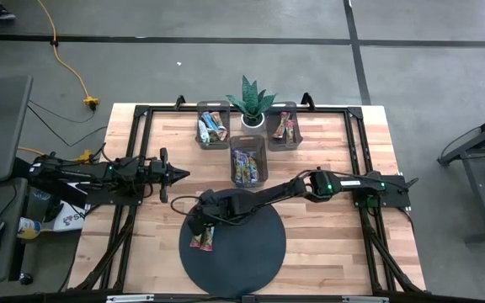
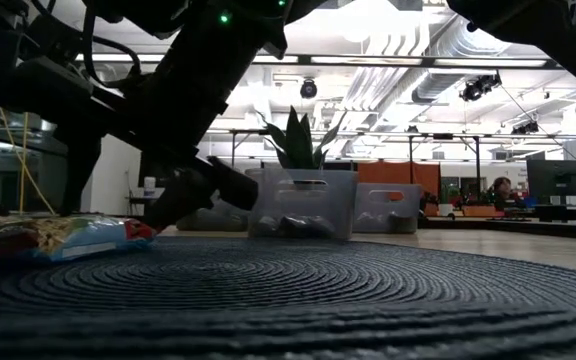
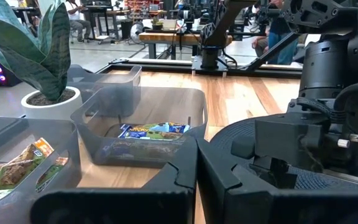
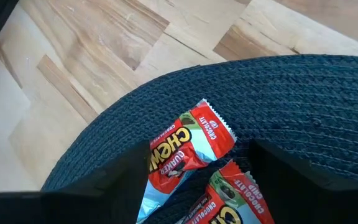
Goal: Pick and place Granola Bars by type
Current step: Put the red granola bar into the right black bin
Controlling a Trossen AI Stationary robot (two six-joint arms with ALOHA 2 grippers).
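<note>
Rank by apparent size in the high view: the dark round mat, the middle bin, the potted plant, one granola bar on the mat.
1. Dark round mat
2. Middle bin
3. Potted plant, close to the bin, so that order is unsure
4. Granola bar

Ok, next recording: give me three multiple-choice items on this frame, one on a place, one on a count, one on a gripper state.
1. Where does the right gripper hover?
A. Over the round mat's left edge
B. Over the potted plant
C. Off the table

2. How many grey bins stand on the table?
A. One
B. Three
C. Five

3. How is the left gripper?
A. Wide open
B. Gripping a bar
C. Shut, empty

Key: 1 A, its fingers flank the red bars lying on the mat; 2 B, the high view shows three by the plant; 3 C, the left wrist view shows the fingers meeting.
</note>
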